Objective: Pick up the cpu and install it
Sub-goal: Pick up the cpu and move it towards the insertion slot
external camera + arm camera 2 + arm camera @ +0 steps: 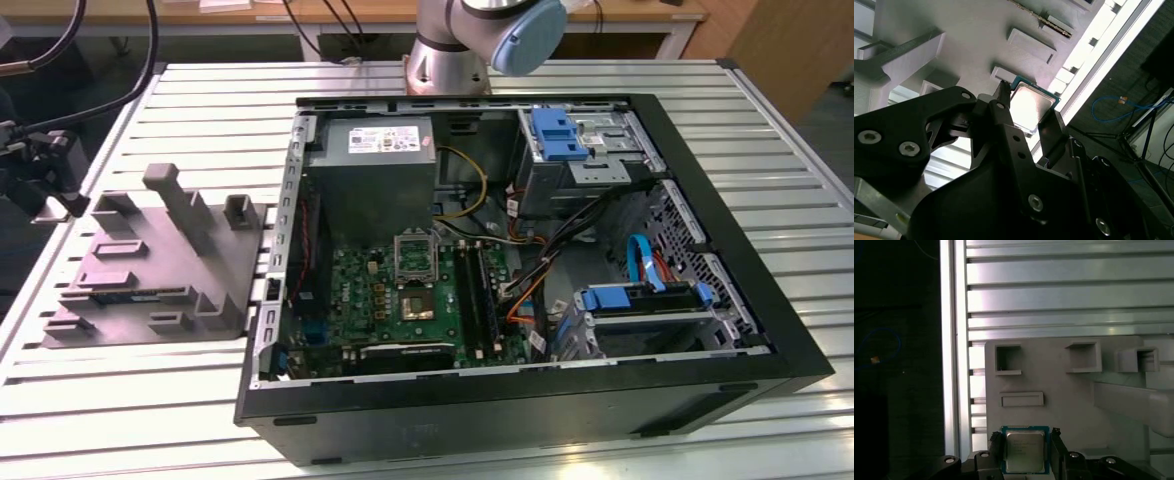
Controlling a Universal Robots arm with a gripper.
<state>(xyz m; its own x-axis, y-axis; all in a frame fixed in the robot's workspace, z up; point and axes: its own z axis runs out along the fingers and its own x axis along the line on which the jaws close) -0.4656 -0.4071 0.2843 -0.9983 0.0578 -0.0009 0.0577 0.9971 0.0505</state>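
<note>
1. The gripper (1026, 436) is found pressed together on the cpu (1026, 454). One finger is set against each of two opposite edges, and the chip is pinched between them.
2. The cpu is seen at the grey moulded tray (1079, 405), directly beneath the gripper. It is lifted clear of the tray.
3. Only thin edges are gripped. A slip or tilt is judged possible if the pinch is off-centre or if the chip is caught on the tray's raised pockets (1009, 373) just beyond the gripper.
4. The table's edge rail (951, 365) is noted close beside the gripper. A dropped chip could be lost to the dark floor (1114, 150), where a blue cable (1114, 106) is lying.
5. The socket (415, 258) is located inside the open computer case (534, 400), well apart from the gripper. Its contacts are judged liable to damage if the chip is seated tilted.
6. The tray and case are carried on a slatted aluminium table (1064, 290), and a small part could be lodged in its grooves. A wooden bench (400, 12) is noted beyond the case.
</note>
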